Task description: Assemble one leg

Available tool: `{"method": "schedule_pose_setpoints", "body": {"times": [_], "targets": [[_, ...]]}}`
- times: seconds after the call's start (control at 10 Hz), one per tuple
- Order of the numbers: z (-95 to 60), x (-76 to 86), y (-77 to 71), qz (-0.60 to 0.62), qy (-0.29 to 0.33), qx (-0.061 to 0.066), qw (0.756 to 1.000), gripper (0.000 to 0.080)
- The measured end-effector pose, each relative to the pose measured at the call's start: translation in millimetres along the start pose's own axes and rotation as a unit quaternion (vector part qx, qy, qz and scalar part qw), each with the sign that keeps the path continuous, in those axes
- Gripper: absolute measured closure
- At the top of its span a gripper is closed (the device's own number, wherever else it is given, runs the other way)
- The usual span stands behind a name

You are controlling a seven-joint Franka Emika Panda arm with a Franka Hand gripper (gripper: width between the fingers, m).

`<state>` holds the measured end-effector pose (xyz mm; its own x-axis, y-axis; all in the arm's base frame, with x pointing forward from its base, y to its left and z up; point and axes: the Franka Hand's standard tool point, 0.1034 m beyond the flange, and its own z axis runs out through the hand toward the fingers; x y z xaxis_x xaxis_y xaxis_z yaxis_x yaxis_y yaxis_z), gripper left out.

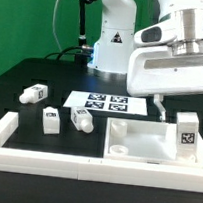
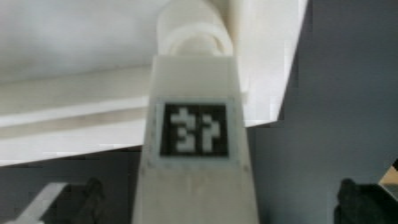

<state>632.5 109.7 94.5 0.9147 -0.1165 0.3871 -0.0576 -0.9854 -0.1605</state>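
One leg (image 1: 187, 134) stands upright on the right front corner of the large white tray-like piece (image 1: 136, 143), its tag facing the camera. My gripper (image 1: 175, 105) hangs just above it. In the wrist view the leg (image 2: 196, 150) runs down the middle between my fingers, its far end set on the tray piece's corner (image 2: 107, 70). The dark fingertips (image 2: 64, 205) stand wide on either side and do not touch it; the gripper (image 2: 222, 203) is open. Three more legs lie on the table: (image 1: 34, 95), (image 1: 50, 120), (image 1: 83, 118).
The marker board (image 1: 109, 103) lies behind the tray piece. A white raised frame (image 1: 73, 167) borders the front and left of the work area. The robot's base (image 1: 113, 40) stands at the back.
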Motion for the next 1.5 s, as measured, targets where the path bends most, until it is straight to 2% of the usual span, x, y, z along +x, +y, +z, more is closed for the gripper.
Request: {"method": "schedule_pose_setpoints", "body": {"times": [1.0, 1.1, 1.2, 1.5], "targets": [[0.0, 0.0, 0.0, 0.000, 0.000, 0.000, 1.000, 0.0151], [10.9, -30.4, -0.4, 0.002, -0.073, 0.006, 0.997, 0.0151], [9.1, -24.8, 0.2, 0.003, -0.068, 0.006, 0.998, 0.0151], [9.9, -26.0, 0.6, 0.003, -0.068, 0.005, 0.998, 0.0151]]}}
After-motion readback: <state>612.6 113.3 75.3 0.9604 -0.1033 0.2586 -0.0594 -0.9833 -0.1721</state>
